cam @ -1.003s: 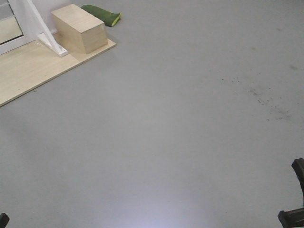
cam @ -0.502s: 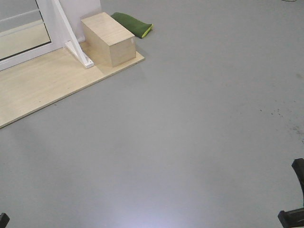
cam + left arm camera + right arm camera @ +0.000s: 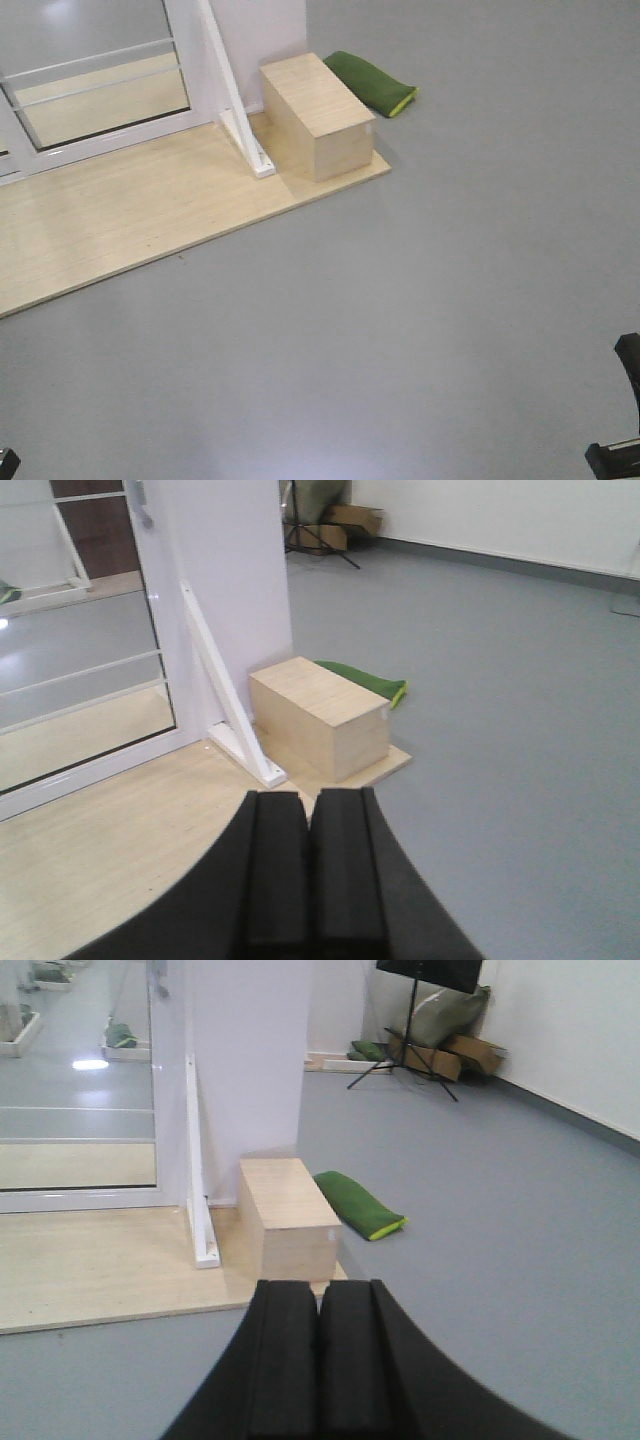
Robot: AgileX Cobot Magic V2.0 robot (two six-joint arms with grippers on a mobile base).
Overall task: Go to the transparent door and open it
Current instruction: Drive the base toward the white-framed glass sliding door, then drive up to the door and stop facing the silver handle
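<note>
The transparent door (image 3: pixel 100 90) is a clear-glass panel in a white frame with thin white horizontal bars, at the front view's top left. It also shows in the left wrist view (image 3: pixel 80 670), where a grey handle end (image 3: pixel 145 510) hangs at its right edge, and in the right wrist view (image 3: pixel 80 1090). My left gripper (image 3: pixel 308 795) is shut and empty, well short of the door. My right gripper (image 3: pixel 319 1285) is shut and empty, also far from it.
A white slanted frame post (image 3: pixel 230 100) stands right of the door on a light wooden platform (image 3: pixel 120 220). A plywood box (image 3: pixel 318 125) sits on the platform's right corner, with a green bag (image 3: pixel 370 82) behind it. Grey floor (image 3: pixel 420 320) lies all around.
The door, post, box and platform have slid right and down in the front view. More of the glass panel has come into view.
</note>
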